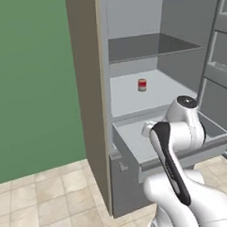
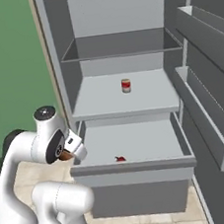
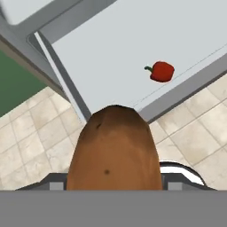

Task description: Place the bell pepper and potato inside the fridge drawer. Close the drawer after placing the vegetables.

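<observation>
hand: mine, clamped on the potato, which sits end-on between the fingers and blocks most of the hand view; in the right base view a brown bit shows under the white hand body.
hand position: at the left front corner of the fridge drawer, above the rim; the potato looks to hang partly over the floor tiles and partly over the drawer edge, not yet fully over the pale inside.
bell pepper: already lying in the drawer, near the front wall, stem pointing away from that wall; also a small red spot in the right base view.
drawer: pulled out, open, pale floor mostly bare, so there is room to drop the potato without hitting the pepper.
step: carrying potato in; my guess is I need to move further over the drawer before letting go, else it lands on the rim or the floor.
left to do: release potato, push drawer shut.
other: small red can on the fridge shelf above, not part of the job.
</observation>
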Tool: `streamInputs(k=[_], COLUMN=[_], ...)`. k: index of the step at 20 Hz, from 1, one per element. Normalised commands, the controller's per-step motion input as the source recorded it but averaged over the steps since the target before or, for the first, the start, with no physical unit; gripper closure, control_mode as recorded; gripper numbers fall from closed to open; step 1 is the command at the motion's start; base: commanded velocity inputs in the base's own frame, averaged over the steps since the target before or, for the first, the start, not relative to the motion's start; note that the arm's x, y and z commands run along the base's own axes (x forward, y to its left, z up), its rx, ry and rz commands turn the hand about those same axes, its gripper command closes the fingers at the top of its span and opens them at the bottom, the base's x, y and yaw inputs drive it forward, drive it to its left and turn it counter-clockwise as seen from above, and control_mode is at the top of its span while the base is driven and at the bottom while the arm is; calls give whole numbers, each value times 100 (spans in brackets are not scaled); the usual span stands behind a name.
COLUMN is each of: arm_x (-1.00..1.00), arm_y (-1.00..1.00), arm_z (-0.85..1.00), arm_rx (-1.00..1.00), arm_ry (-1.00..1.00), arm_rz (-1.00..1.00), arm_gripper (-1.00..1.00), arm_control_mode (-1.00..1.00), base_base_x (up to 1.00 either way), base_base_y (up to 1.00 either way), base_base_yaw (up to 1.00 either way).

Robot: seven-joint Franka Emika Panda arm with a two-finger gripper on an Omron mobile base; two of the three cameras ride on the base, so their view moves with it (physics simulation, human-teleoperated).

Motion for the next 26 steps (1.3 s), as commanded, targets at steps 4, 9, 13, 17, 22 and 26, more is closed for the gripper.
streamInputs(k=[4,9,13,17,22,26], arm_x=[0,0,0,0,48,79], arm_y=[0,0,0,-8,-46,-41], arm_z=[0,0,0,0,-16,-42], arm_rx=[0,0,0,1,7,5], arm_ry=[0,0,0,0,8,18], arm_rz=[0,0,0,0,0,0], arm_gripper=[100,100,100,100,100,100], arm_control_mode=[100,100,100,-100,-100,-100], base_base_x=[12,52,33,4,0,0], base_base_y=[9,2,-4,-13,0,0], base_base_yaw=[-22,-9,-2,0,0,0])
